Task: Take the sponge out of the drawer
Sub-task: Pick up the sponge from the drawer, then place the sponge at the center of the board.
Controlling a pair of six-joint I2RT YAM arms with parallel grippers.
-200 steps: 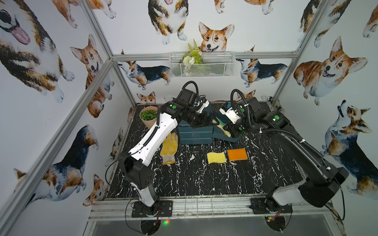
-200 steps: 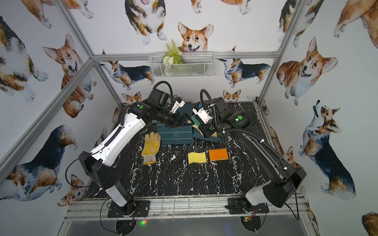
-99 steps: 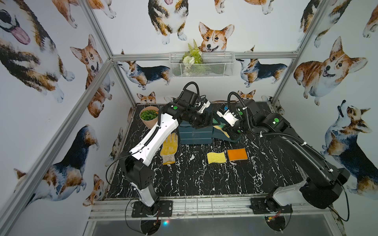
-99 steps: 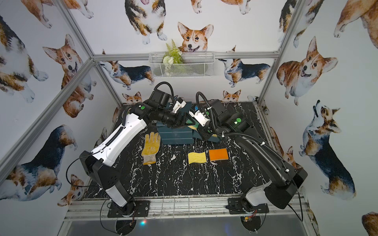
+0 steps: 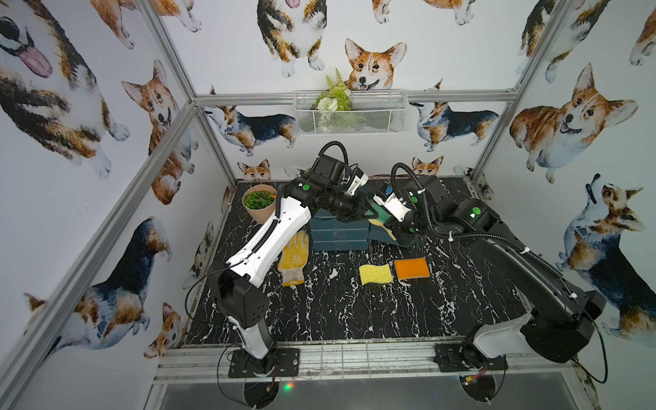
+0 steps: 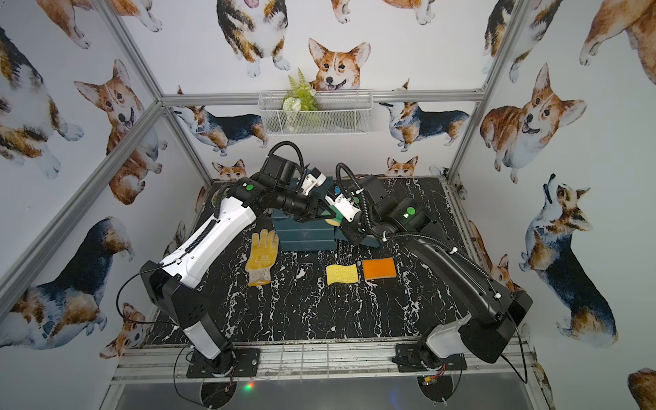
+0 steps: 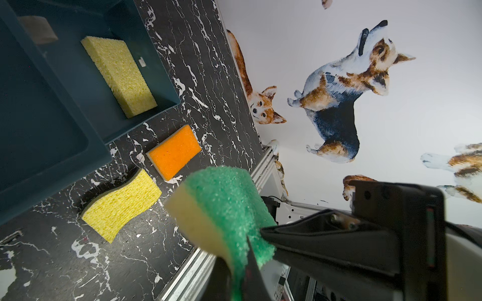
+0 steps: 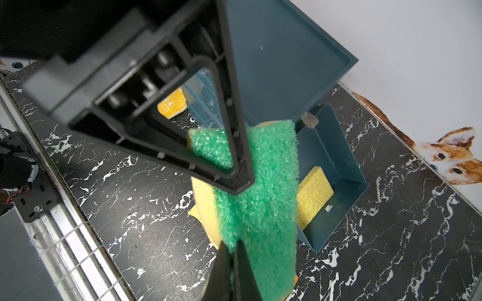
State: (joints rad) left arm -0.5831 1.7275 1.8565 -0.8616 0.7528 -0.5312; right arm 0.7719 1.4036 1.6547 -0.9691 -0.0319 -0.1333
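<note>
Foam like this weighs next to nothing and squashes under any pinch, so I'd trust a hold across its thickness near one end; the rough scouring face should not slip. The green-topped sponge (image 8: 260,195), pale yellow underneath, hangs in the air over the open drawer (image 8: 326,135), clear of it. The right gripper (image 8: 232,250) is pinched tight on one end, and the left gripper (image 7: 254,242) is clamped on the other. A plain yellow sponge (image 7: 118,75) lies inside the drawer.

A yellow glove (image 5: 293,261) lies left of centre, a potted plant (image 5: 258,202) sits above it, and a wire basket (image 5: 376,119) hangs top centre.
</note>
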